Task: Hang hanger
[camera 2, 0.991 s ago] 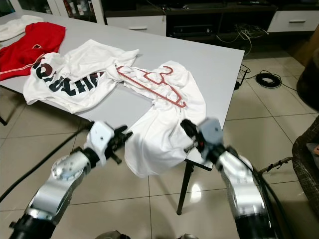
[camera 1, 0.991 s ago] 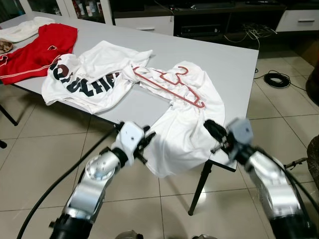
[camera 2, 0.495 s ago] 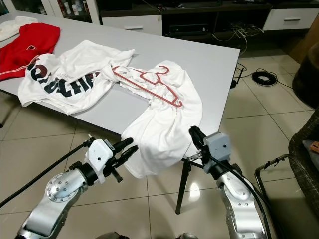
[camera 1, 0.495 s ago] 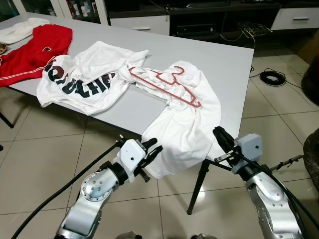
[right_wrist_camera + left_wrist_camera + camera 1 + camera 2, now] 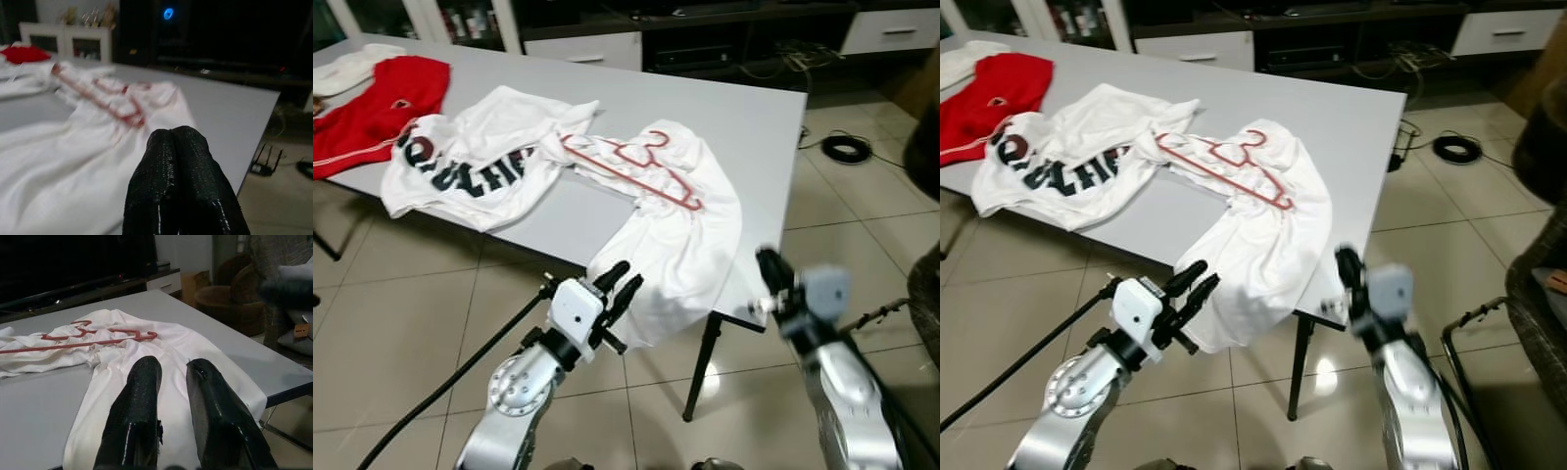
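A red hanger [image 5: 636, 168] lies on a white shirt [image 5: 677, 245] on the grey table [image 5: 744, 117]; the shirt's lower part droops over the front edge. My left gripper [image 5: 619, 284] hovers in front of that drooping cloth, above table height, open with a small gap and nothing between its fingers [image 5: 142, 382]. My right gripper [image 5: 770, 266] is beside the table's front right corner, shut and empty, clear of the shirt. From the right wrist the hanger [image 5: 105, 98] shows blurred beyond the closed fingertips.
A white shirt with black letters [image 5: 460, 162] and a red garment [image 5: 372, 98] lie further left on the table. A table leg [image 5: 700, 367] stands between my arms. A coiled cable [image 5: 847, 149] lies on the tiled floor; a wicker chair [image 5: 1540, 294] is at right.
My right gripper has pulled back from the shirt's hanging edge and moved right of the table corner. The left gripper has shifted slightly right and up. The view has also drifted.
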`<state>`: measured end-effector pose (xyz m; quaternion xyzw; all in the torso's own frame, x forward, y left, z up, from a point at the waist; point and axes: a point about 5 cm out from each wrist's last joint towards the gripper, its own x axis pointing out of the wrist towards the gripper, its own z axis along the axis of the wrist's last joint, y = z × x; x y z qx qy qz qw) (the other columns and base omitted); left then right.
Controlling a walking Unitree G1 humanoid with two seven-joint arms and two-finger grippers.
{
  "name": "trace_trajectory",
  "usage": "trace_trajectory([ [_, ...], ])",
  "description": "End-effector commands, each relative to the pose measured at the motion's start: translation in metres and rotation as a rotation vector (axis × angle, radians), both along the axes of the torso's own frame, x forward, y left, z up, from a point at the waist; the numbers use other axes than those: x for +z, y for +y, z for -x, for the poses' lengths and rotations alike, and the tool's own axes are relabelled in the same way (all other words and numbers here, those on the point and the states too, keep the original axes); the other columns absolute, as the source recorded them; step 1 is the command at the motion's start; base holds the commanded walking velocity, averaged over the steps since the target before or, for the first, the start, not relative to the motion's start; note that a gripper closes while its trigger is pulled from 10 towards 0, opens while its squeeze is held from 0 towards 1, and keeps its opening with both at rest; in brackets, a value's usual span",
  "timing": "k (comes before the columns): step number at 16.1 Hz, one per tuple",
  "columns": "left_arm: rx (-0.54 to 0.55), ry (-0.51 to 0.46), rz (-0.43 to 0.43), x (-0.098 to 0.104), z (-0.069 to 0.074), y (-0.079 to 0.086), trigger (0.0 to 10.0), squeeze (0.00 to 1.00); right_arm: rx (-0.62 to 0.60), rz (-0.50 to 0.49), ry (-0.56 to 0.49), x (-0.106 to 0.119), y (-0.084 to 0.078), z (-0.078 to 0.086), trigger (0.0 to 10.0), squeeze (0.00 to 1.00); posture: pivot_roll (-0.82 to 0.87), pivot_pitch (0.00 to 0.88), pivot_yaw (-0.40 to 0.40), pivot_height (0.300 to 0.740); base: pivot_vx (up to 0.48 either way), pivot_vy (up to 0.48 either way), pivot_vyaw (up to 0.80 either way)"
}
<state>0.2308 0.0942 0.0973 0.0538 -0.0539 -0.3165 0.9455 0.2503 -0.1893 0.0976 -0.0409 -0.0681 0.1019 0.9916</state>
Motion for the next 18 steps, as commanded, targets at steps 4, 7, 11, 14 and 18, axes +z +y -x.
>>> trace_trajectory([
  [4,0.015,-0.021,0.015,0.006,-0.007,-0.002,10.0,0.0,0.025,0.064,-0.005,0.0,-0.005,0.0,10.0,0.0,-0.14,0.017,0.087,0.736,0.0,0.0,0.0],
  [7,0.005,-0.054,-0.015,0.01,-0.013,0.001,10.0,0.0,0.005,0.057,0.01,-0.003,-0.007,-0.004,10.0,0.0,-0.11,0.0,0.083,0.736,0.0,0.0,0.0],
  [11,0.072,-0.064,0.008,0.016,-0.021,0.009,10.0,0.0,0.047,-0.019,0.02,-0.002,0.013,-0.02,10.0,0.0,-0.07,0.0,0.078,0.736,0.0,0.0,0.0],
  [14,0.064,-0.075,0.002,0.017,-0.021,0.007,10.0,0.0,0.011,-0.054,0.036,-0.006,0.009,-0.027,10.0,0.0,-0.04,0.0,0.079,0.736,0.0,0.0,0.0],
  [18,0.061,-0.088,-0.014,0.02,-0.022,0.008,10.0,0.0,0.043,-0.052,0.032,-0.006,0.016,-0.035,10.0,0.0,0.02,0.0,0.067,0.736,0.0,0.0,0.0],
])
